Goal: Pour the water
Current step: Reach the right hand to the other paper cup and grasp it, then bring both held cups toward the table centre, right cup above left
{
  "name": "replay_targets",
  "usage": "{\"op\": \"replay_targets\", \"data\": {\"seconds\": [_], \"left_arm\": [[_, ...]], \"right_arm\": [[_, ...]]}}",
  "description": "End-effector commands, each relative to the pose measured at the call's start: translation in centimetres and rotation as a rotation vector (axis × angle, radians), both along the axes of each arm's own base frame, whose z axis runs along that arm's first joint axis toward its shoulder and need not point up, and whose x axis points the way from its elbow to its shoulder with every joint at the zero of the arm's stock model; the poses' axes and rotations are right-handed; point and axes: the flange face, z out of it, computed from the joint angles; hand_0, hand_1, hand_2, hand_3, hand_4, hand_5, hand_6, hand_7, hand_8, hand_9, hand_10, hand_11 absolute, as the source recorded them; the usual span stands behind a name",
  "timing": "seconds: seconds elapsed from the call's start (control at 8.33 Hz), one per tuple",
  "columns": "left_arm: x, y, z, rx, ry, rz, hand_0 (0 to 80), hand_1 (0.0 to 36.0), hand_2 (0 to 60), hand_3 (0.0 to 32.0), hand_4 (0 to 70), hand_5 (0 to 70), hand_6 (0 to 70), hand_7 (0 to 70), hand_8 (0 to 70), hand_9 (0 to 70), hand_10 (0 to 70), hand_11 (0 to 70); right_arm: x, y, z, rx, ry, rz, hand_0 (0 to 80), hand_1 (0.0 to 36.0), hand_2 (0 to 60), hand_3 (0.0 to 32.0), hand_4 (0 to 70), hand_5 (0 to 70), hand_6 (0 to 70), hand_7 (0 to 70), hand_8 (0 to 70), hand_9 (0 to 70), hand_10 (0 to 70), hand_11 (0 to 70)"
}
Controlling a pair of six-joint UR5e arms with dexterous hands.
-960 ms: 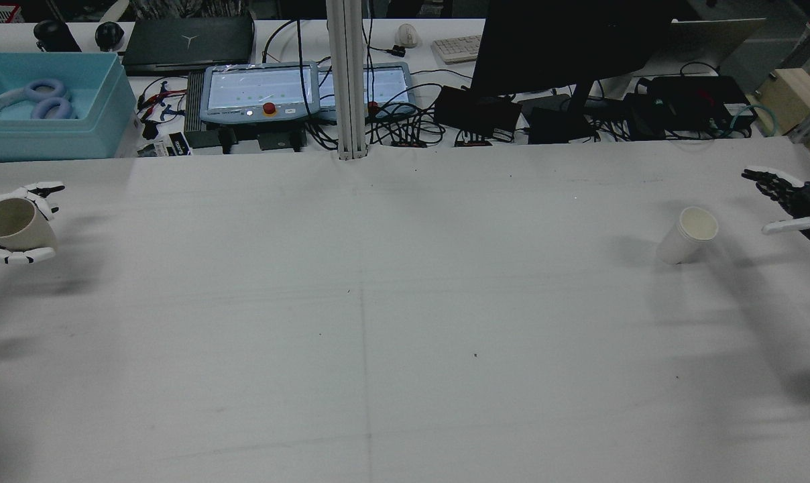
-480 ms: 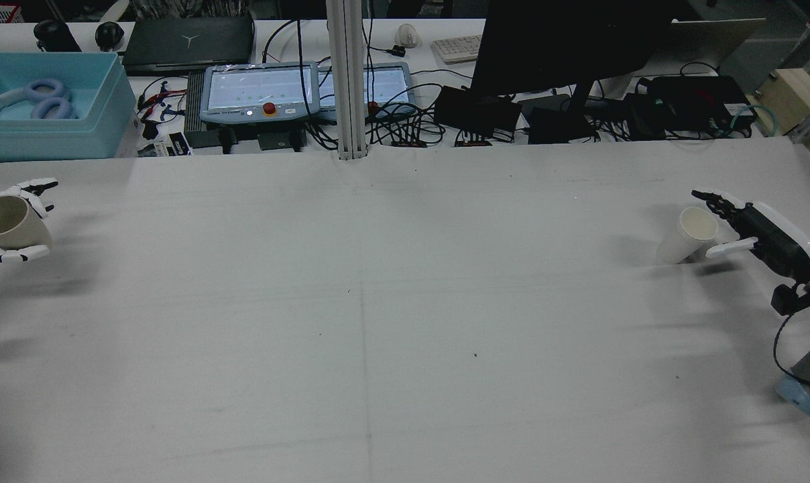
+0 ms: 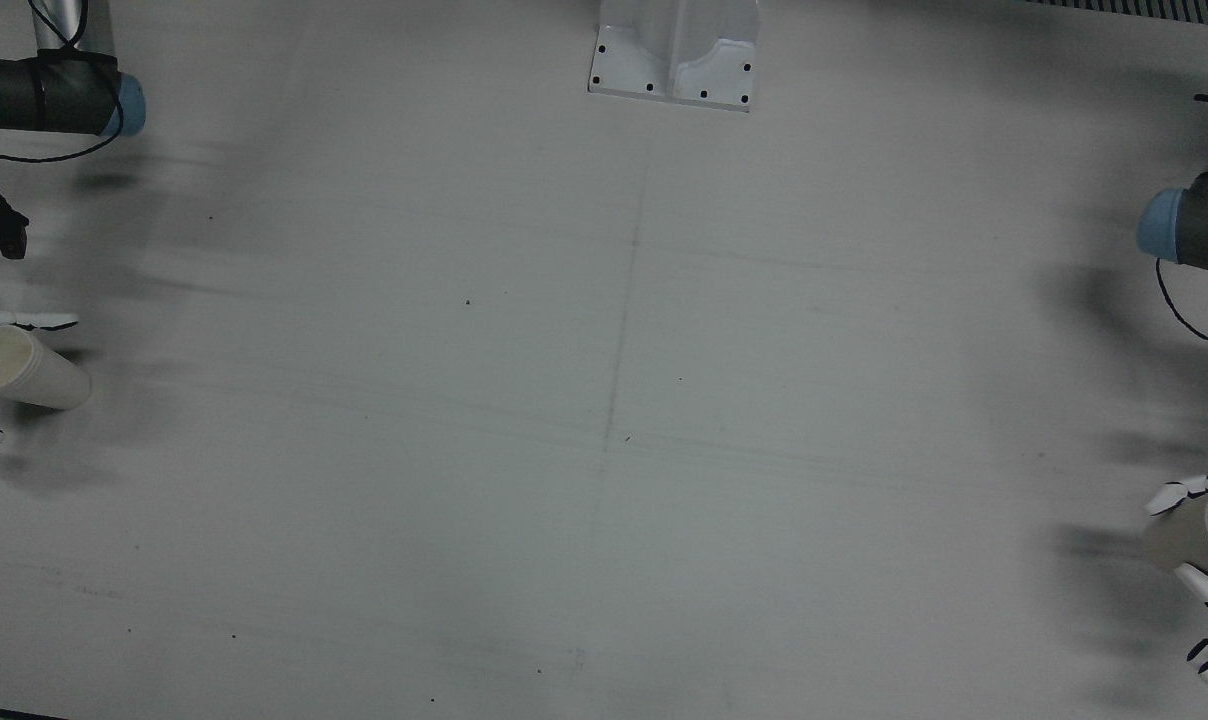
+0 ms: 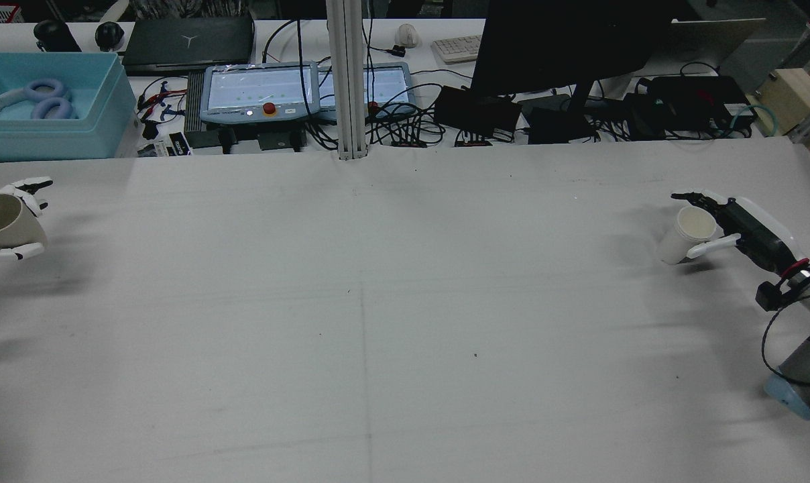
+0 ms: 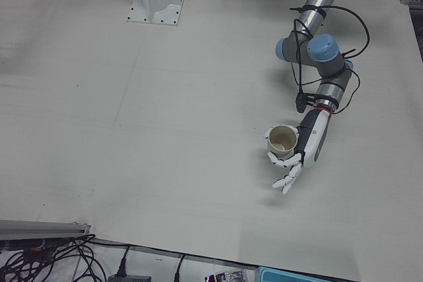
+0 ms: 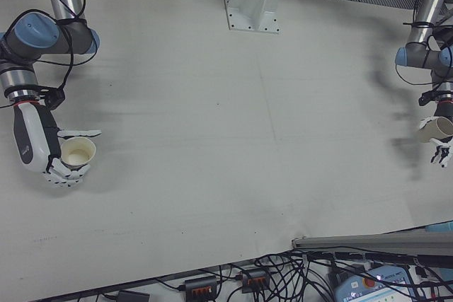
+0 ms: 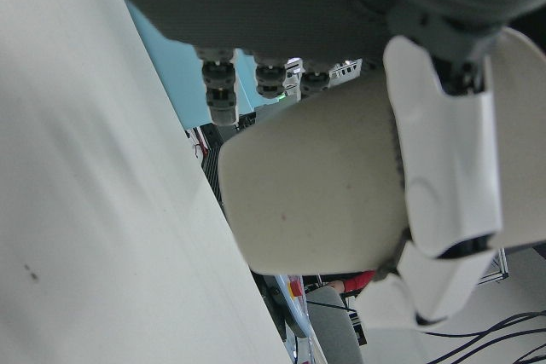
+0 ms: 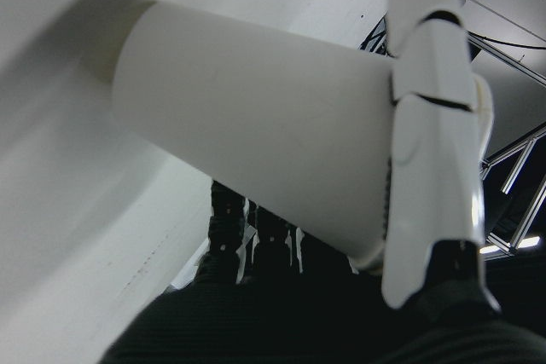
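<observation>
A white paper cup [image 4: 686, 236] stands on the table at the right, also in the right-front view [image 6: 76, 153] and at the front view's left edge [image 3: 24, 372]. My right hand [image 4: 754, 225] [image 6: 32, 139] brackets it, thumb [image 8: 431, 151] on one side and fingers on the other. The hand is open, with a small gap on the finger side. My left hand [image 5: 307, 146] [image 4: 9, 253] is shut on a beige cup [image 5: 283, 140] [image 4: 3, 220] [image 7: 316, 202]. It holds that cup upright above the table's far left edge, with the inside hidden.
Past the table's far edge stand a blue bin [image 4: 46, 107], two teach pendants [image 4: 261, 90], a dark monitor [image 4: 566, 47] and tangled cables. A vertical post [image 4: 346, 80] rises at the middle back. A pedestal plate [image 3: 674, 60] sits at the front view's top.
My right hand came in from the table's right edge and now has its fingers on both sides of the white cup, which has not moved. My left hand drifted slightly left with the beige cup.
</observation>
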Motion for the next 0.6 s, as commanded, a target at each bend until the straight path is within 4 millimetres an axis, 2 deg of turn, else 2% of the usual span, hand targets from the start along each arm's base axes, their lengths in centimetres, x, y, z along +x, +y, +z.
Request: {"op": "replay_targets", "data": {"seconds": [0.0,0.12,0.24,0.36,0.48], "left_arm": [[-0.1,0.2,-0.6,0.010,0.009,0.005,56.8,33.3,60.0,0.0,70.0,70.0,9.7,19.0,8.3,5.6,11.0,16.9],[0.4,-0.2,-1.9,0.017,0.006,0.007,58.1,34.4,60.0,0.0,70.0,70.0,10.2,19.3,8.4,5.7,10.6,16.4],[1.2,-0.8,-4.4,0.029,0.007,0.010,58.6,35.2,60.0,0.0,70.0,70.0,10.8,19.7,8.6,5.8,10.7,16.7],[2.6,-2.4,-8.4,0.062,-0.006,0.005,59.9,36.0,60.0,0.0,70.0,70.0,11.4,20.1,8.8,5.9,10.7,16.7],[6.6,-2.1,-12.0,0.076,-0.004,0.061,60.2,36.0,60.0,0.0,70.0,70.0,11.5,20.0,8.9,6.0,10.8,17.0]], "right_arm": [[1.4,-1.6,-10.0,0.070,-0.020,0.037,80.0,34.7,26.3,0.0,28.1,70.0,62.7,70.0,58.7,70.0,60.5,70.0],[3.4,-1.4,-15.3,0.061,-0.013,0.062,80.0,36.0,32.6,0.0,21.2,70.0,63.8,70.0,61.2,70.0,66.6,70.0],[3.4,-0.9,-20.1,0.057,-0.012,0.058,80.0,36.0,28.9,0.0,20.0,70.0,63.6,70.0,60.0,70.0,64.8,70.0],[2.9,-1.7,-24.8,0.078,-0.023,0.062,80.0,36.0,29.3,0.0,17.3,68.1,62.3,67.3,58.3,70.0,64.2,70.0],[2.1,-2.6,-27.9,0.082,-0.021,0.058,80.0,36.0,30.1,0.0,22.4,68.1,64.9,68.6,57.7,70.0,61.6,70.0]]}}
